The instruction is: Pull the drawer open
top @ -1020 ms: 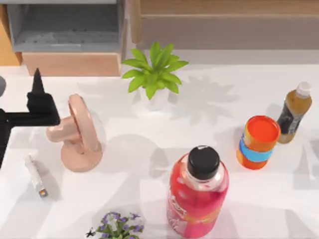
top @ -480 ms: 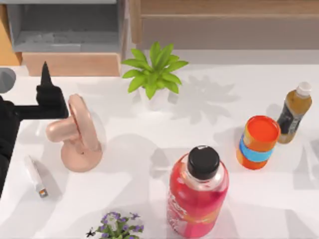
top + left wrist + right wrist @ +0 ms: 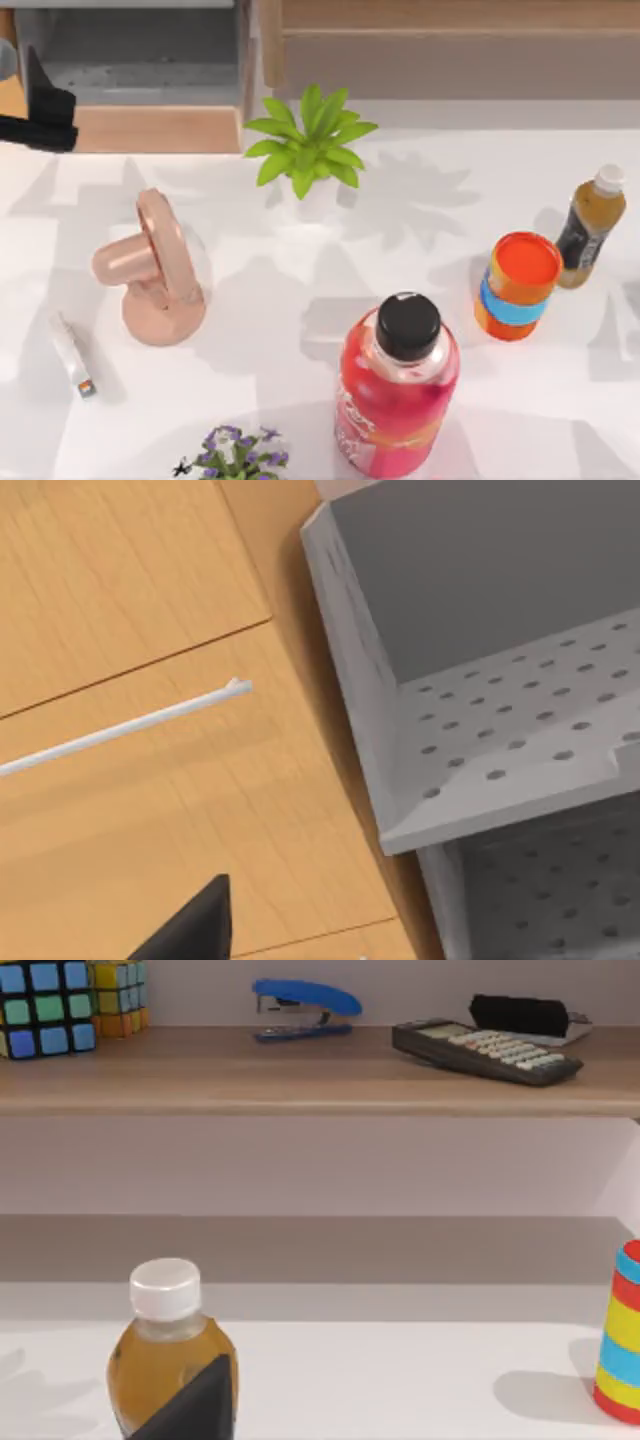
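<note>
The drawer [image 3: 10, 98] shows as a thin orange-brown strip at the top view's back left edge. In the left wrist view its wooden front [image 3: 150, 810] carries a thin white handle bar [image 3: 130, 725] and sits beside a grey perforated box [image 3: 500, 740]. My left gripper [image 3: 38, 100] hangs at the back left, over the corner between that strip and the grey box. Its dark tip [image 3: 195, 920] is a short way from the handle and apart from it. A dark part of my right gripper [image 3: 190, 1405] shows in the right wrist view, in front of a tea bottle [image 3: 165, 1355].
A grey box with a pale beige front [image 3: 150, 128] stands at the back left, and a long brown cabinet [image 3: 450, 50] runs along the back. On the table are a pink stand [image 3: 155, 265], green plant [image 3: 308, 140], red bottle [image 3: 400, 385], orange can [image 3: 518, 285] and tea bottle [image 3: 590, 225].
My left gripper has travelled from beside the pink stand toward the back left, up to the drawer's corner. Most of that arm has left the top view.
</note>
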Controlling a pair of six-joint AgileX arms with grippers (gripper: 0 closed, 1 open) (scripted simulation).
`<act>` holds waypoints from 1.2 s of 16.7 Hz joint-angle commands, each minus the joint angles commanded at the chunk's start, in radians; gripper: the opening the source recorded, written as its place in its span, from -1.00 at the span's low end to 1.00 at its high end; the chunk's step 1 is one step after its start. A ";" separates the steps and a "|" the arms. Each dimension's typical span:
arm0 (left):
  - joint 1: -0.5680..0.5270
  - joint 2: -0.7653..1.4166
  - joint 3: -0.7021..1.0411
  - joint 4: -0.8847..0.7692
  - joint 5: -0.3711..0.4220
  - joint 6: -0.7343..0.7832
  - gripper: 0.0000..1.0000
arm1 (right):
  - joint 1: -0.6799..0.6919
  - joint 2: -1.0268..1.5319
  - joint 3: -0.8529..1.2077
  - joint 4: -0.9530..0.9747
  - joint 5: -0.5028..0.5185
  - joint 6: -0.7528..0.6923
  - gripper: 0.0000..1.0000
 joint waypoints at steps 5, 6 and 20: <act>0.267 0.408 0.239 0.154 0.243 0.502 1.00 | 0.000 0.000 0.000 0.000 0.000 0.000 1.00; 0.311 0.488 0.286 0.183 0.293 0.604 1.00 | 0.000 0.000 0.000 0.000 0.000 0.000 1.00; 0.523 1.013 0.601 0.375 0.649 1.187 1.00 | 0.000 0.000 0.000 0.000 0.000 0.000 1.00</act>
